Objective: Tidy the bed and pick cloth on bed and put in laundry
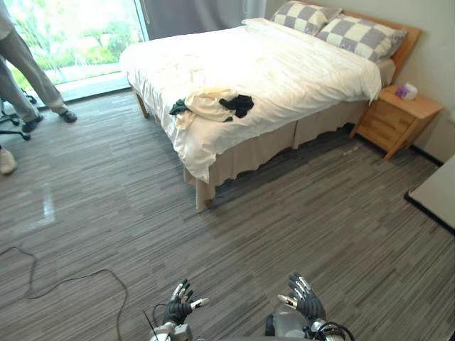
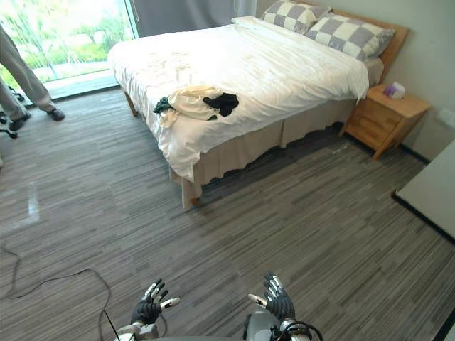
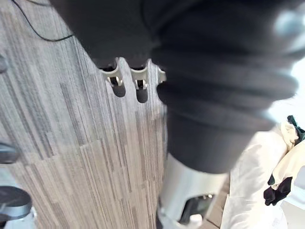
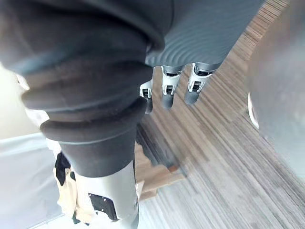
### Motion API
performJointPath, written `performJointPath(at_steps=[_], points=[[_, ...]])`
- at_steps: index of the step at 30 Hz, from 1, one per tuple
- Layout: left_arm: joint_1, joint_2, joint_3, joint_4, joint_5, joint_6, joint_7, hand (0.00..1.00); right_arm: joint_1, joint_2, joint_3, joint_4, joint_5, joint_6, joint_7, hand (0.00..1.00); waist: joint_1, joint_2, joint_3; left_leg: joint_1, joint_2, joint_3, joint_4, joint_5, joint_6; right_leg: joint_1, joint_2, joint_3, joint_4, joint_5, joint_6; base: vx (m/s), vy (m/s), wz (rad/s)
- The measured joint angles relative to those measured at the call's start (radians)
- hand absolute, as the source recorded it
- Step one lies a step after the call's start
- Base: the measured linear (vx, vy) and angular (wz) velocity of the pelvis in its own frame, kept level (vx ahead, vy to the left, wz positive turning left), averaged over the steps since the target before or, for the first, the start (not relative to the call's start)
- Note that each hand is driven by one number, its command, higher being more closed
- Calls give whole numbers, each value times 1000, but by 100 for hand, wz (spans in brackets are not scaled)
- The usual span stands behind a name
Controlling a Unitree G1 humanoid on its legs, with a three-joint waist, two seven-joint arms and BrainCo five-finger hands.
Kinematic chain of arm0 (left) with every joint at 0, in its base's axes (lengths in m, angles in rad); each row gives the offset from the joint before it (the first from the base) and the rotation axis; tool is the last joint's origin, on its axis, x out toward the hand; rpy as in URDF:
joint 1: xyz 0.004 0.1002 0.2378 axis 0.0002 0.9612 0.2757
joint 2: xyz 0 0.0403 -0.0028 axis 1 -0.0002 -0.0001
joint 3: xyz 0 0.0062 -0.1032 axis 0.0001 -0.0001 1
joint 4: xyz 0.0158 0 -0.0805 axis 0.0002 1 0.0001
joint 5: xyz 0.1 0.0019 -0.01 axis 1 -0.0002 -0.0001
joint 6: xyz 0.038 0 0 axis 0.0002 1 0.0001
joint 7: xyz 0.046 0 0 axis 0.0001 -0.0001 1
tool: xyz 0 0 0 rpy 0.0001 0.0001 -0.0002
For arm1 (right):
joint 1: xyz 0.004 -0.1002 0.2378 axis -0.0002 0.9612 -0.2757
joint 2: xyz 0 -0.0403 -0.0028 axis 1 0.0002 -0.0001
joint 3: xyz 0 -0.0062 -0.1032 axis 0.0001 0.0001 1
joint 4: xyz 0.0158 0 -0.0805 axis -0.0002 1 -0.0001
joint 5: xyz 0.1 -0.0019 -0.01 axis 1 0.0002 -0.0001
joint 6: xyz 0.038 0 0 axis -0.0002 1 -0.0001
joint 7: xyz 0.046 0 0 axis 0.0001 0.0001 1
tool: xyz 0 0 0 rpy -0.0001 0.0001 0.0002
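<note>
A cream cloth (image 1: 208,103) with black pieces (image 1: 238,104) lies crumpled near the foot corner of the bed (image 1: 284,64), on its rumpled white sheet. The same pile (image 2: 190,101) sits close to the bed's near edge. Both hands hover low over the floor, far from the bed. My left hand (image 1: 178,307) has straight, spread fingers and holds nothing. My right hand (image 1: 304,296) is likewise open and empty. In the wrist views the left hand's fingers (image 3: 117,82) and the right hand's fingers (image 4: 167,90) hang straight over the wood floor.
Two checked pillows (image 1: 334,25) lie at the headboard. A wooden nightstand (image 1: 395,117) with a small purple box (image 1: 406,91) stands beside the bed. A person's legs (image 1: 32,74) are at the left by the window. A pale panel with a black base strip is at right.
</note>
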Motion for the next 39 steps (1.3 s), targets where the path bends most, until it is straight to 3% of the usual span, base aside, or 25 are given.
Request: performJointPath(at_steps=[1,2,3,4,6,7,9,10,12,14,16,17,20,21,23,24,26,28,30,32,33,34,35,36,39], points=[[27,-1,11,-8,19,-16,4,0,30,8,3,-22,5,0,0,0,-3,-8,0,57,-13,1,-3,-40,-21,-4,-17,5,5,9,-12,867,-173,16],[62,-6,28,-21,23,-33,11,0,52,2,12,-36,5,-3,1,0,-6,7,-5,122,-2,2,-6,-84,-44,1,-9,7,54,81,-85,771,-155,8],[72,-20,27,-23,24,-37,19,0,58,-7,8,-47,5,-3,2,0,-5,17,-15,140,12,9,0,-90,-44,-7,-1,-7,107,97,-105,761,-154,-16],[76,-29,32,-25,20,-41,27,0,47,-14,7,-62,6,0,3,0,6,36,-21,119,31,35,115,-88,-41,-16,1,-19,174,108,-126,644,-226,-22],[53,-41,36,-36,9,-39,31,0,17,-27,2,-70,6,3,15,0,4,68,-9,-26,124,19,486,-34,11,44,31,-37,160,83,-162,580,-269,-7],[34,-55,37,-38,-24,-39,26,0,18,-50,0,-80,4,5,24,0,5,92,4,-146,207,5,742,47,-11,110,70,-48,110,68,-182,454,-171,5],[7,-64,43,-38,-57,-39,18,0,2,-58,-4,-74,2,10,26,0,6,107,13,-261,265,21,906,35,-10,216,96,-50,47,42,-184,593,-156,-7],[5,-63,47,-41,-62,-38,14,0,-15,-62,-11,-66,0,9,40,0,4,91,18,-304,258,52,899,31,-11,271,92,-36,17,25,-176,505,-120,-25],[9,-63,47,-47,-71,-35,-2,0,-29,-66,-24,-66,-24,8,68,0,17,90,18,-358,243,100,801,21,-26,338,91,-7,-24,-3,-173,486,-95,-49],[8,-66,48,-55,-71,-29,-2,0,-43,-68,-21,-66,-48,10,94,0,36,89,19,-398,212,143,619,25,-30,382,87,17,-57,-12,-154,461,-38,-41],[9,-79,49,-56,-78,-13,-2,0,-48,-72,-13,-67,-74,14,110,0,34,88,19,-405,165,227,312,56,-64,438,78,12,-89,-27,-136,422,76,-9],[9,-86,48,-57,-78,-9,-2,0,-48,-73,-9,-68,-74,19,109,0,34,88,19,-405,156,253,251,80,-62,452,77,7,-99,-31,-129,431,139,9],[10,-120,42,-63,-78,9,-2,0,-19,-92,18,-113,-74,27,95,0,33,95,13,-407,143,368,119,193,-3,514,76,-31,-112,-88,-80,451,227,33],[9,-122,34,-50,-77,9,-6,0,-10,-91,19,-104,-77,27,84,0,32,96,6,-401,124,359,89,268,71,544,67,-41,-99,-127,-51,450,304,55],[7,-102,37,-36,-73,15,-2,0,-21,-83,31,-85,-116,23,66,0,31,39,-31,-381,35,353,92,203,100,538,-27,-66,-23,-189,9,522,332,44],[1,-100,37,-33,-67,19,-2,0,-27,-82,37,-84,-123,23,61,0,32,32,-33,-375,14,346,92,190,107,520,-56,-66,39,-203,30,477,308,42],[-24,-95,26,-7,-20,25,-15,0,-67,-74,28,-81,-163,8,15,0,18,40,-24,-306,-42,272,69,154,128,383,-141,-44,465,-214,41,439,309,87],[-35,-65,4,6,5,25,-23,0,-80,-51,27,-75,-213,-6,-32,0,-1,34,-11,-238,-55,185,69,117,130,340,-125,0,593,-261,22,423,160,139],[-51,-22,-8,30,12,25,-42,0,-91,-42,28,-85,-247,-30,-94,0,-13,45,-4,-188,-50,95,62,99,122,283,-83,25,563,-293,-5,401,37,156],[-80,2,-8,56,21,25,-62,0,-94,-42,23,-146,-298,-42,-187,0,-26,39,-5,-183,-49,-3,44,100,115,220,-39,87,443,-290,-7,325,-52,159],[-80,19,-9,63,27,25,-81,0,-85,-35,17,-208,-343,-41,-270,0,-24,23,-11,-174,-60,-36,35,95,92,190,-26,134,304,-219,7,387,-118,120],[-57,42,-4,62,43,23,-91,0,-64,-20,18,-287,-409,-39,-354,0,-5,-25,-13,-142,-92,-47,25,86,76,183,-47,169,189,-30,-4,355,-135,91],[-50,48,2,75,49,25,-90,0,-60,-19,17,-326,-439,-38,-387,0,6,-43,-20,-124,-99,-49,21,77,66,185,-57,164,201,-49,-14,427,-175,29],[-20,28,10,85,59,29,-89,0,-63,-31,15,-394,-499,-30,-451,0,23,-14,-31,-120,-73,-29,26,76,56,200,-43,154,184,-47,-19,267,-117,7],[39,-19,36,79,57,23,-111,0,-74,-96,-8,-619,-617,11,-560,0,33,27,-44,-140,-26,16,42,59,31,241,4,128,68,-21,-33,270,-80,1]])
